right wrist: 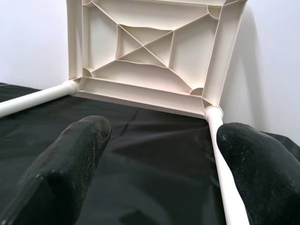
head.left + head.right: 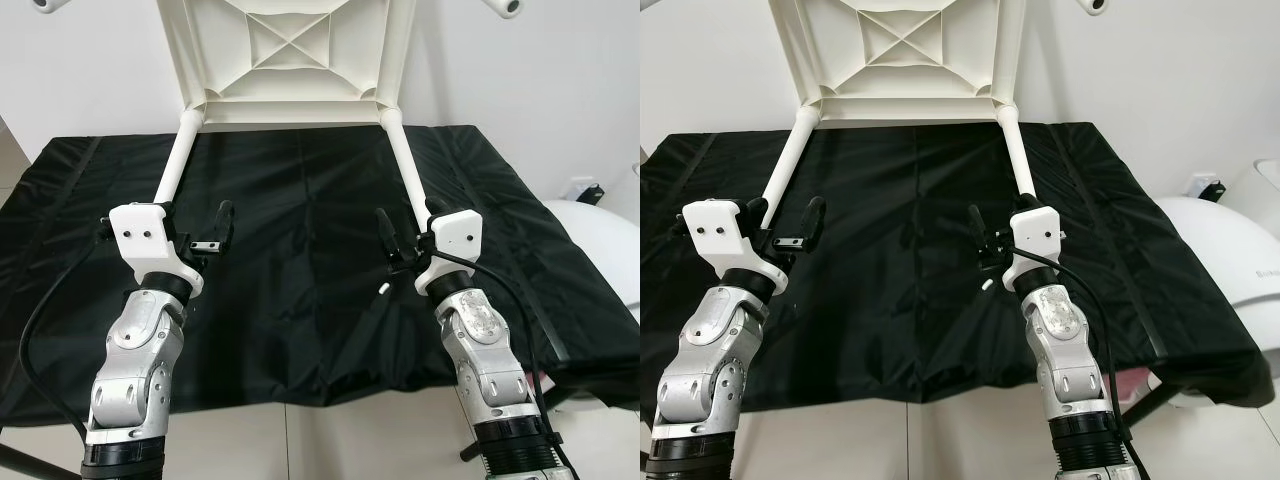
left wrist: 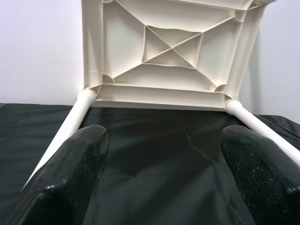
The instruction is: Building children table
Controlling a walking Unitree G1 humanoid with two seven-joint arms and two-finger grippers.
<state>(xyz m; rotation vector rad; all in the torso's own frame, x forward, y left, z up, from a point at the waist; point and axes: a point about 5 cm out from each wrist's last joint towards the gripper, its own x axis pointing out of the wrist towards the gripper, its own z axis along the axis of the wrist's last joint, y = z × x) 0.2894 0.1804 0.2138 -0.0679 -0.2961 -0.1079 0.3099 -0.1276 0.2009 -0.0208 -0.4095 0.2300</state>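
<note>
The white table top stands on edge against the wall, ribbed underside facing the robot, at the far edge of the black cloth. Two legs run forward over the cloth: the left leg and the right leg. Both forearms are raised and angled forward. The left gripper and right gripper hover near the leg ends, fingers spread wide, holding nothing.

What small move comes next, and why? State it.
Probably lower both open grippers toward the legs. The white tabletop stands on edge against the wall, two legs lying toward the robot; both grippers are open, and the legs lie lower than the fingers.
</note>
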